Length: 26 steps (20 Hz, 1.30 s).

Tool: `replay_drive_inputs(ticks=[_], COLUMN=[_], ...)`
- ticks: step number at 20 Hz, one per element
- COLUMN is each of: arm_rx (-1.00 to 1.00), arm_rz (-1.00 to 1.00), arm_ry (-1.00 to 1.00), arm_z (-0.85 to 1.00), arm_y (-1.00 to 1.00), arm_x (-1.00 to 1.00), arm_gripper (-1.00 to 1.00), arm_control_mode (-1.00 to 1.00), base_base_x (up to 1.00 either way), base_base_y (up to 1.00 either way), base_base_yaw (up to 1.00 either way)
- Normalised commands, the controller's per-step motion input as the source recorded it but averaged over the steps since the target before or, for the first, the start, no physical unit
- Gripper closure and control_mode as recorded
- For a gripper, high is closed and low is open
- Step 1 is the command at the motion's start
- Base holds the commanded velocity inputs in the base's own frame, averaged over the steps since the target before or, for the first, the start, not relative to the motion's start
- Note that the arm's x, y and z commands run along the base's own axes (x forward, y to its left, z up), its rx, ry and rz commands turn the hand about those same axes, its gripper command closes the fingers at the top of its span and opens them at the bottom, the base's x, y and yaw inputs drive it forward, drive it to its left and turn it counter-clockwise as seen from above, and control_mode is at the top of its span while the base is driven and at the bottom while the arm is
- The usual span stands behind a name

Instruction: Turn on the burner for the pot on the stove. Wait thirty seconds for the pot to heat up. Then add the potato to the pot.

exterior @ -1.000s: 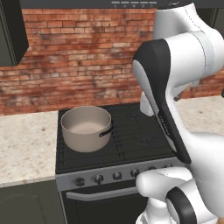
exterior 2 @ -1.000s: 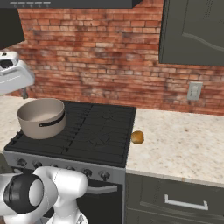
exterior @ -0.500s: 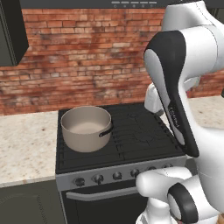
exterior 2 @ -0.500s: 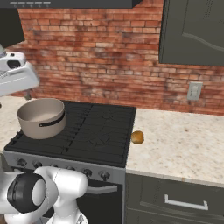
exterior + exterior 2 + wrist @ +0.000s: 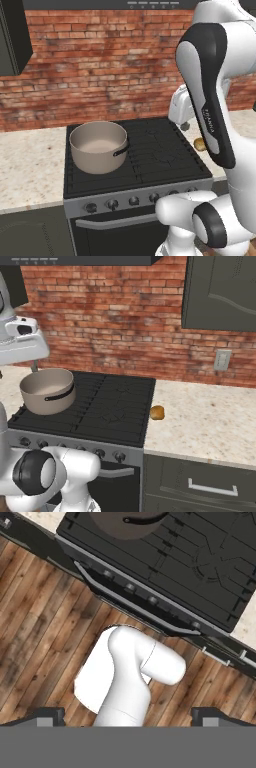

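Saw a red brick wall (image 5: 100,65) running behind the whole setup, and in the hand view a wooden plank floor (image 5: 40,622) in front of the appliances. Spotted the stove (image 5: 150,150) next: black, iron grates on top, pushed up against that wall. Found a speckled light counter (image 5: 210,421) on its right side, with a dark upper cabinet (image 5: 220,291) hung above and a drawer (image 5: 210,487) below.

Found the pot (image 5: 97,147) sitting upright on the left side of the stove, grey-beige, short dark handle sticking out toward the middle of the grates. Couldn't tell from these angles whether any flame burned under it.

Caught the gripper (image 5: 130,717) up high, looking down at the stove's front edge and the floor. Had its two dark tips spread wide at opposite corners of the hand view, pinching nothing.

Noticed the bar-shaped oven handle (image 5: 125,604) across the door, just under the knobs (image 5: 134,201) lined up on the silver strip.

Finally, spotted the potato (image 5: 157,412): small golden-brown lump lying on the counter just beside the stove's right edge, well apart from the pot and nowhere near the gripper.
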Motion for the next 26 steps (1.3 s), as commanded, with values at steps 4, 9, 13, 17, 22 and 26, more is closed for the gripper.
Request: replay_drive_inputs(ticks=[4,9,13,17,22,26], arm_rx=[0.02,0.00,0.00,0.05,0.10,0.02], arm_rz=[-0.01,-0.05,-0.06,-0.05,-0.05,-0.07], arm_ry=[-0.02,-0.08,-0.05,0.00,0.01,0.00], arm_z=[0.00,-0.32,-0.20,0.04,0.20,-0.01], arm_y=[-0.01,-0.02,-0.11,-0.26,-0.34,-0.29], arm_x=[0.00,0.03,0.01,0.01,0.00,0.03], arm_gripper=[-1.00,-1.00,-1.00,-1.00,-1.00,-1.00], arm_control_mode=[-1.00,-1.00,-1.00,-1.00,-1.00,-1.00], base_base_x=[0.00,0.00,0.00,0.00,0.00,0.00], base_base_y=[0.00,0.00,0.00,0.00,0.00,0.00], base_base_yaw=[0.00,0.00,0.00,0.00,0.00,0.00])
